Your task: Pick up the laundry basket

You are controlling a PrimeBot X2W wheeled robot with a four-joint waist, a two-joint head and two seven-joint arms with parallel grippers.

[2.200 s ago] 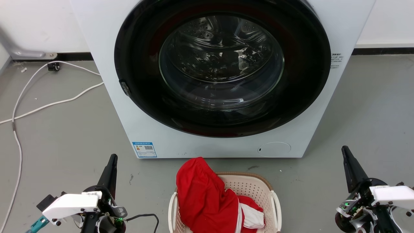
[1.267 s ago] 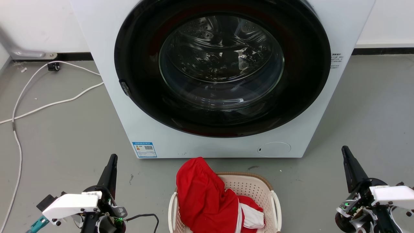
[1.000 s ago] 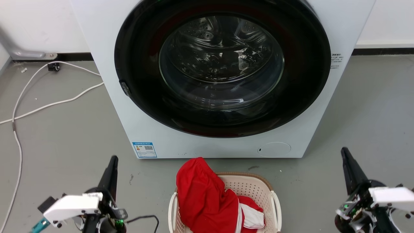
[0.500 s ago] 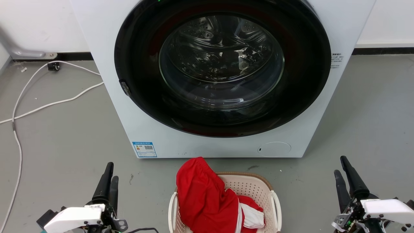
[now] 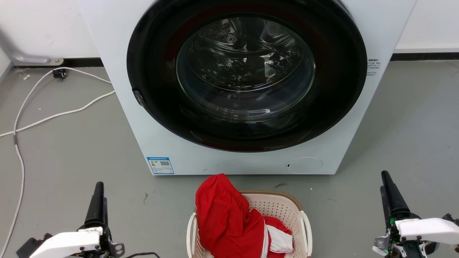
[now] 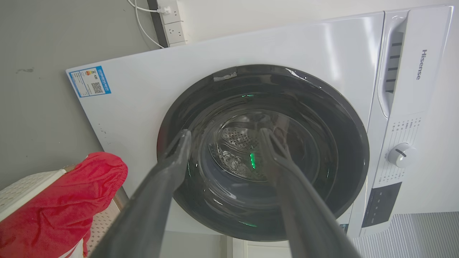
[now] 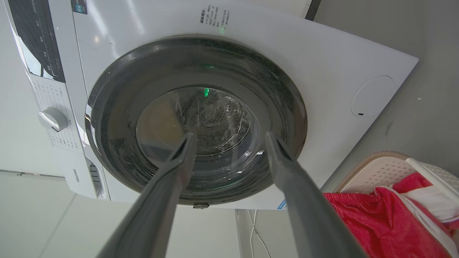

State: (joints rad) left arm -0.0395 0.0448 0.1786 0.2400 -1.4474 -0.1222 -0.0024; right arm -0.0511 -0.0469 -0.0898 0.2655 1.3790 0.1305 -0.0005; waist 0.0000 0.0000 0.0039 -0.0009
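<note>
The laundry basket (image 5: 283,208) stands on the floor at the bottom middle of the head view, cream with a brown rim and white side handles. Red and white clothes (image 5: 229,218) fill it and hang over its far rim. My left gripper (image 5: 98,188) is well to its left and my right gripper (image 5: 384,181) well to its right, both apart from it and pointing at the washer. In the wrist views the left gripper (image 6: 225,133) and right gripper (image 7: 230,135) stand open with nothing between the fingers. A basket corner (image 6: 21,188) shows lower left, the basket rim (image 7: 380,172) lower right.
A white front-loading washer (image 5: 143,136) with a dark round glass door (image 5: 247,71), shut, stands just behind the basket. White cables (image 5: 21,118) trail over the grey floor at the left. Bare floor lies on both sides of the basket.
Both grippers have dropped lower in the head view, the left one also shifting left. Their fingers, seen as one dark point earlier, have parted.
</note>
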